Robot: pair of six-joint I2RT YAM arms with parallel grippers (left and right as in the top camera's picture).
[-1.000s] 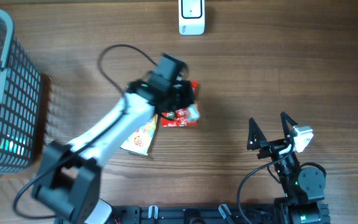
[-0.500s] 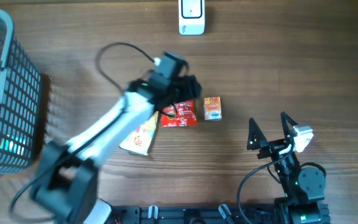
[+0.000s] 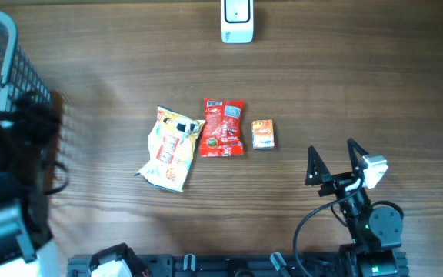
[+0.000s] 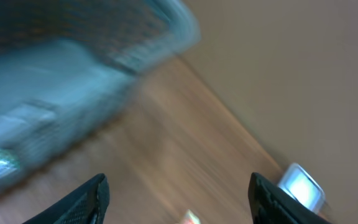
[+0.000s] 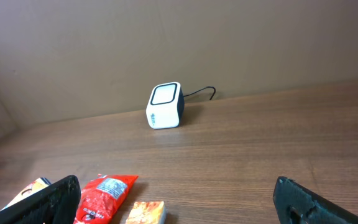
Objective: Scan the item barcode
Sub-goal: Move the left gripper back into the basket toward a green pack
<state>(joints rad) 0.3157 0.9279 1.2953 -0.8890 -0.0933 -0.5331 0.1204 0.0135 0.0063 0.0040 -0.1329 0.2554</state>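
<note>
Overhead, the small orange box [image 3: 263, 134] lies flat on the counter [image 3: 360, 77], just beside the red packet [image 3: 223, 128]. A yellow snack bag [image 3: 171, 148] sits further left, and the scanner [image 3: 237, 21] is well apart at the far edge. By the basket [image 3: 10, 38], the left fingers [image 4: 89, 202] stand released and empty. The right fingers [image 5: 48, 199] are spread wide, grasping nothing.

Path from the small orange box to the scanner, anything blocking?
Nothing visible. Bare table lies between the orange box and the scanner; the red packet sits beside the box, off that line. The open right tool also has a free approach.
</note>
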